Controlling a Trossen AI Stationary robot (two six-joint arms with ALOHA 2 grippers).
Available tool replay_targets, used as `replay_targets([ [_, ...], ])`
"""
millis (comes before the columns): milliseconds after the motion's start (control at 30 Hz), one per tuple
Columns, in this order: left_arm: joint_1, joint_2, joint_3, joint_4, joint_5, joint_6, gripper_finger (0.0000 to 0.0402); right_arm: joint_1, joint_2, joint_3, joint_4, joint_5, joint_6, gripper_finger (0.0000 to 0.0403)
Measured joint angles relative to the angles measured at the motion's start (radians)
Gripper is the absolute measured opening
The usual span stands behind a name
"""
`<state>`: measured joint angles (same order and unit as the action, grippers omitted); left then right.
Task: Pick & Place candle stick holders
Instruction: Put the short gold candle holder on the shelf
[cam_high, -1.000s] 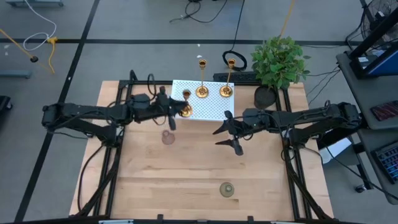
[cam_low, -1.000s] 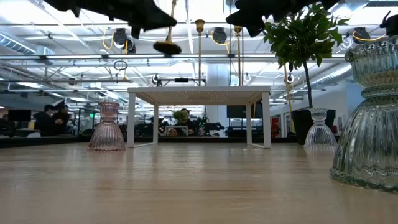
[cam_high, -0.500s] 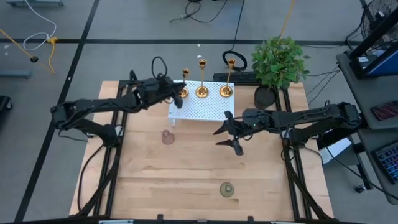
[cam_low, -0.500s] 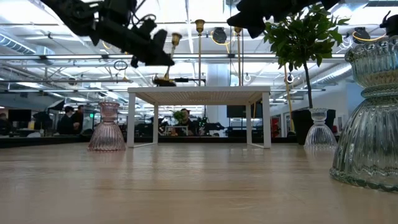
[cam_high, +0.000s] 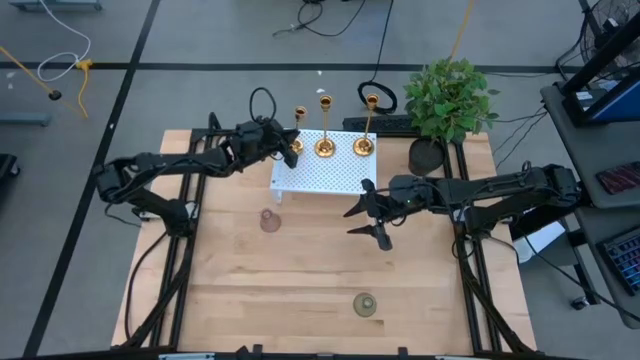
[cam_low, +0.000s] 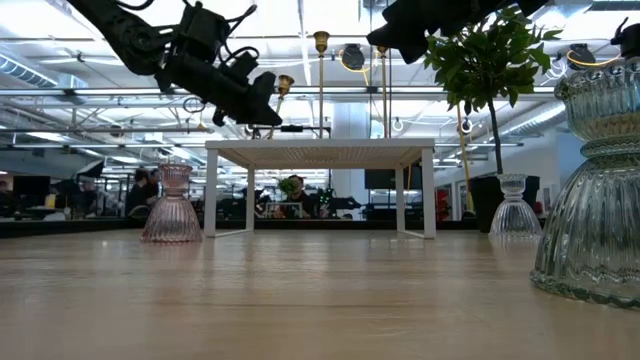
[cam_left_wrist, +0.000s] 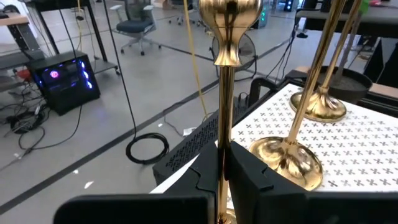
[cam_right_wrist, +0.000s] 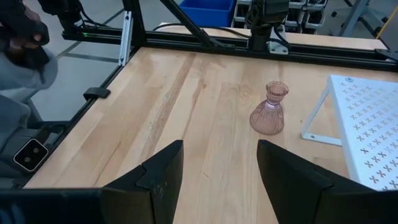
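Candle stick holders (cam_high: 324, 146), white stand (cam_high: 330, 175) (perforated), wooden table (cam_high: 300, 270)

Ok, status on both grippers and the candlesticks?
Left gripper shut on third candlestick, at white stand back-left corner. Two candlesticks upright on stand. Right gripper open, waiting mid-table. Nothing blocking.

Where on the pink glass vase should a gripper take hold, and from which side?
The pink glass vase stands upright and alone on the wooden table, wide at the base, pinched to a narrow neck under a flared lip. Probably best to grip that neck, coming straight down from above with fingers either side. The open right gripper faces it.
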<state>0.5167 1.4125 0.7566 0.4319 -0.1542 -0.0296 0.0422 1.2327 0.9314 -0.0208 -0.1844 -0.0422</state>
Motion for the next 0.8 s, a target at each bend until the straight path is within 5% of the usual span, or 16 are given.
replay_targets([
  [800, 0.000, 0.002, 0.000, -0.143, -0.038, 0.025, 0.0046, 0.000, 0.000, 0.000, 0.000, 0.000, 0.000, 0.0196],
])
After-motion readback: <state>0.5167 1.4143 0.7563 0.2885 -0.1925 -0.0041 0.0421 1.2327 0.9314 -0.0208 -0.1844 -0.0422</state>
